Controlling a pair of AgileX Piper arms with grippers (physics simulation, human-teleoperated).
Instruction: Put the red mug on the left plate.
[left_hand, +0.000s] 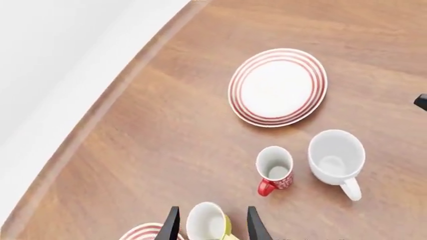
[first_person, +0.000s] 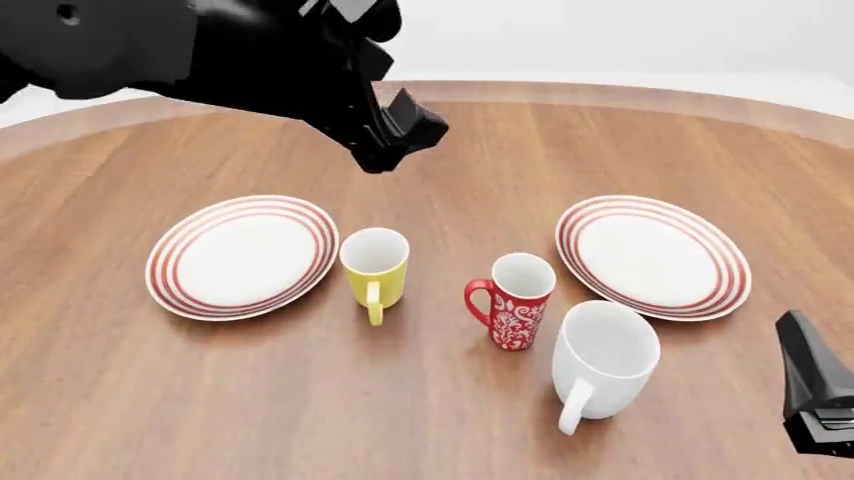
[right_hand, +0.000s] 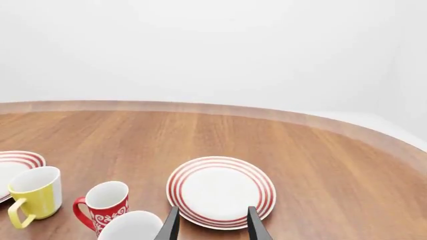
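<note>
White mug (first_person: 603, 357) sits nearest on worktop (first_person: 441, 420), just beside red mug (first_person: 513, 300), upright, plain, no readable text. Yellow mug (first_person: 375, 264) stands left of it, next to left plate (first_person: 240, 255); right plate (first_person: 653, 255) opp. Right tool (right_hand: 211, 227) low at near right, fingers apart, holding nothing. Left tool (left_hand: 211, 227) raised above far side, also spread, empty.

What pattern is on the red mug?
White floral swirls on the red mug; clearest in the front view.
</note>
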